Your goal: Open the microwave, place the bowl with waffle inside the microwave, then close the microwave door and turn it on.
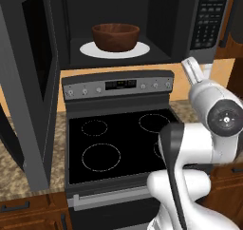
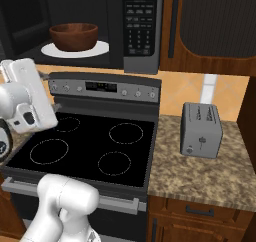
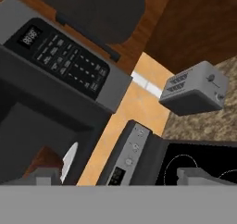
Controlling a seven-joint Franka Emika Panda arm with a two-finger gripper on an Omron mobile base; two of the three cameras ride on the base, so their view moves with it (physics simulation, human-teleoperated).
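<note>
My gripper (image 3: 113,177) is hanging spread and empty above the black stove (image 1: 118,138). Beyond it the microwave (image 2: 125,26) is sitting with its door (image 1: 31,86) swung wide, the wooden bowl (image 1: 115,36) resting on the white turntable plate (image 1: 95,50) inside.

You are looking at a home kitchen.

In front of you stands a black stove (image 2: 90,146) with four ring-marked burners and a grey control panel with knobs. Above it is built in the microwave (image 2: 100,26), with its keypad panel on the right; the microwave door (image 1: 33,81) stands open to the left and the bowl (image 1: 115,36) sits inside on the white turntable plate. To the right you see a speckled stone counter (image 2: 210,178) carrying a small grey toaster (image 2: 201,130). Brown wooden cabinets (image 2: 210,26) hang above, and drawers with dark handles sit below the counter.
</note>
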